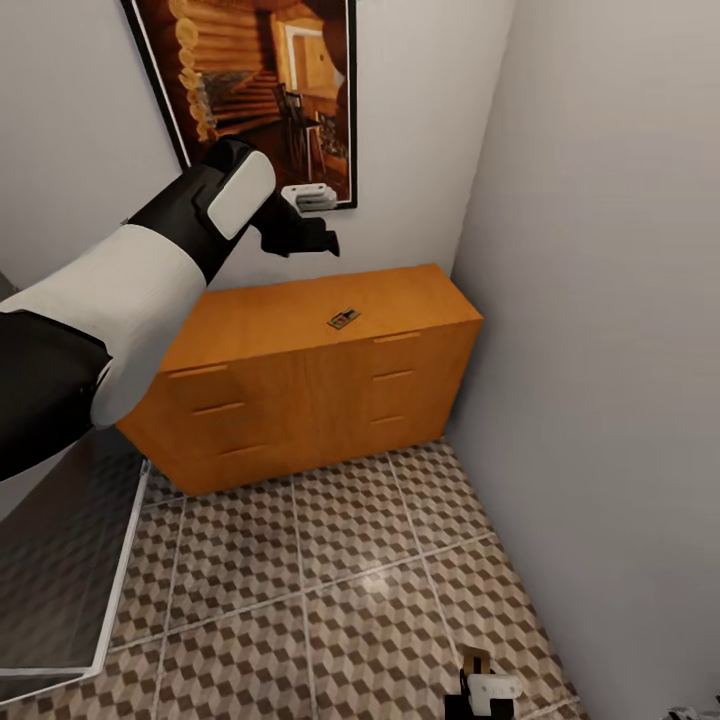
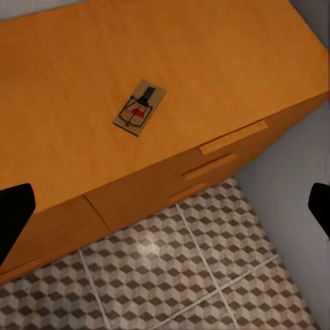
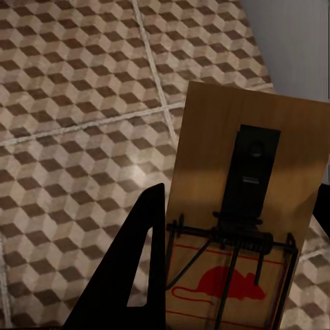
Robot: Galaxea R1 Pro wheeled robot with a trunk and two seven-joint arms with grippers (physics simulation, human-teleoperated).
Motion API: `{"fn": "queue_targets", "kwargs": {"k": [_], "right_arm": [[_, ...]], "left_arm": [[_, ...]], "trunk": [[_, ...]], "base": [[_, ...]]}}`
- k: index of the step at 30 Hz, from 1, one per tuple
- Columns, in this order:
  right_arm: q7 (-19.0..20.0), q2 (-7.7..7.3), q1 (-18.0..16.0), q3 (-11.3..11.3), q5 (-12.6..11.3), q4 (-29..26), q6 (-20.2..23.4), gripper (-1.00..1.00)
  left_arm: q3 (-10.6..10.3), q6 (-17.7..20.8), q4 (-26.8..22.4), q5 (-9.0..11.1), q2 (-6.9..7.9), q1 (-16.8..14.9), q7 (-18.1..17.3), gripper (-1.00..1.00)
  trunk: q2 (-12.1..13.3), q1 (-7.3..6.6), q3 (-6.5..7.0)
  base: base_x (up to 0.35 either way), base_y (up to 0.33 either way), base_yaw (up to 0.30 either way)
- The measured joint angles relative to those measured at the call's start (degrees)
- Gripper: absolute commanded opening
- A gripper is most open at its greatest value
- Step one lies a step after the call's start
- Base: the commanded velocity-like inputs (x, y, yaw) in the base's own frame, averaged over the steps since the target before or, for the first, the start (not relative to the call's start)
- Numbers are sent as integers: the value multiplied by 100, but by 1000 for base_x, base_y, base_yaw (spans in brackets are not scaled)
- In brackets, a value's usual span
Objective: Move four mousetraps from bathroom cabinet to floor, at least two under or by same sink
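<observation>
Left claw [image 1: 318, 215] raised above the cabinet [image 1: 300, 400], fingers spread wide, nothing between them. One mousetrap [image 1: 343, 319] lies flat on the cabinet top, right of centre. Right claw [image 1: 487, 685] at 6 o'clock, low over the bathroom floor [image 1: 330, 590], clamped on a second mousetrap [image 3: 240, 227]

- The cabinet [image 1: 300, 380] is standing on the bathroom floor [image 1: 330, 600], against the far wall
- One mousetrap [image 1: 344, 319] is lying flat on its top

orange-brown cabinet [image 1: 300, 390], cube-patterned bathroom floor [image 1: 350, 600]
</observation>
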Motion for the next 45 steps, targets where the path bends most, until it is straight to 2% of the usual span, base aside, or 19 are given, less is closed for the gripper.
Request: {"fn": "queue_targets", "kwargs": {"k": [3,8,13,18,21,23,25,29,32,45], "right_arm": [[0,0,0,-4,-2,-1,3,-100],[0,0,-1,-7,-3,-2,2,-100],[0,0,-1,-9,-3,-4,3,-100],[0,0,-1,-7,-3,-2,4,-100],[0,0,-1,-8,-3,-2,5,-100],[0,0,-1,-8,-3,-4,5,-100],[0,0,-1,-9,-4,-2,5,-100],[1,0,-1,-10,-4,0,5,-100],[1,0,-1,-9,-3,0,6,-100],[0,0,0,-10,-4,1,4,-100]], "left_arm": [[-80,-3,13,-3,44,5,0,100],[-434,3,16,0,107,17,-11,100],[-674,2,16,0,207,23,-180,100],[-958,-19,18,-8,385,25,-845,100],[-1290,-29,15,12,477,27,-1190,100],[-1658,-34,13,43,540,27,-1466,100],[-1845,-35,13,63,577,27,-1645,100],[-2010,-53,12,96,626,35,-1922,100],[-2040,-60,14,92,635,40,-2003,100],[-2061,-72,29,83,648,52,-2064,100]], "trunk": [[0,0,10],[0,0,16],[0,0,17],[0,0,18],[0,0,18],[1,0,18],[1,0,18],[0,0,18],[0,0,18],[0,0,18]], "base": [[0,0,-88],[0,0,-26],[0,0,-6],[0,0,-1],[0,0,0],[0,0,0],[0,0,0],[0,0,0],[0,0,0],[1,0,0]]}}
